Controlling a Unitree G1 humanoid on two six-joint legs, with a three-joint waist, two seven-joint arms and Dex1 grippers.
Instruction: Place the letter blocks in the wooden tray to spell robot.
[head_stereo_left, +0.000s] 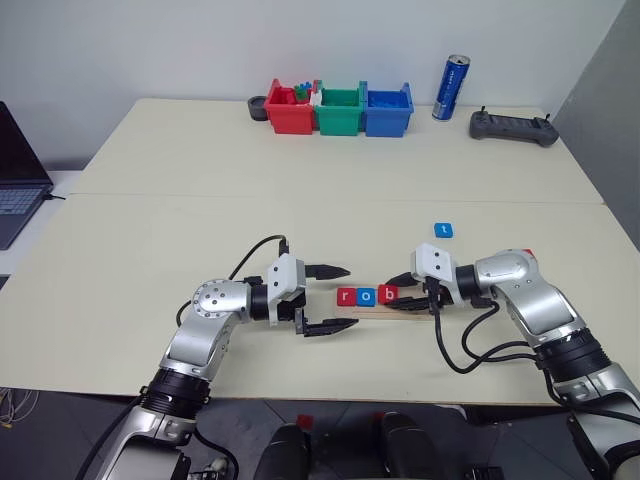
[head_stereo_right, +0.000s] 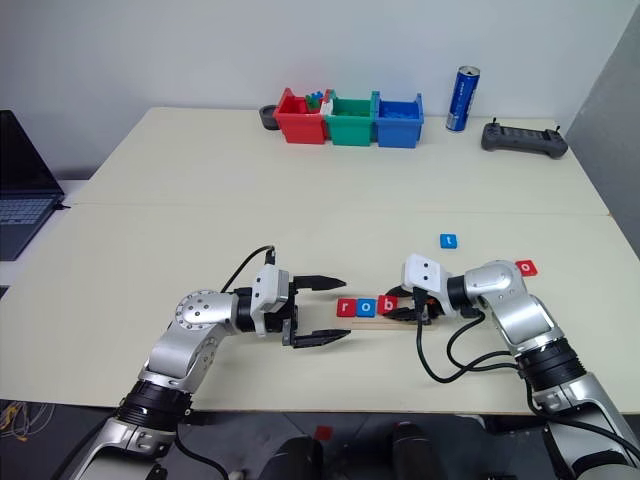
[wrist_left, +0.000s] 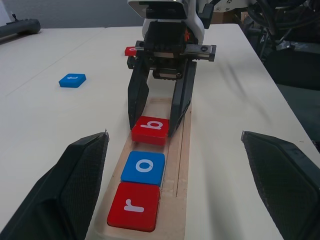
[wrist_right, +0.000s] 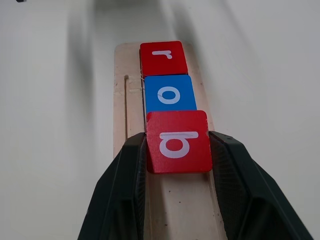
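The wooden tray (head_stereo_left: 372, 311) lies near the table's front edge between my two grippers. In its groove sit a red "r" block (wrist_left: 134, 206) and a blue "o" block (wrist_left: 143, 168). My right gripper (wrist_right: 178, 137) is shut on a red "b" block (wrist_right: 177, 142), held over the groove right against the "o". I cannot tell whether the "b" rests flat. My left gripper (head_stereo_left: 348, 298) stands open at the tray's left end, one finger on each side of it, touching nothing. A blue "t" block (head_stereo_left: 444, 230) and a red "o" block (head_stereo_right: 526, 267) lie loose on the table beyond the right arm.
Red (head_stereo_left: 289, 108), green (head_stereo_left: 340, 110) and blue (head_stereo_left: 388, 110) bins stand at the table's far edge. To their right stand a blue can (head_stereo_left: 451, 88) and a black controller (head_stereo_left: 514, 126). A laptop (head_stereo_left: 18, 180) sits at the far left.
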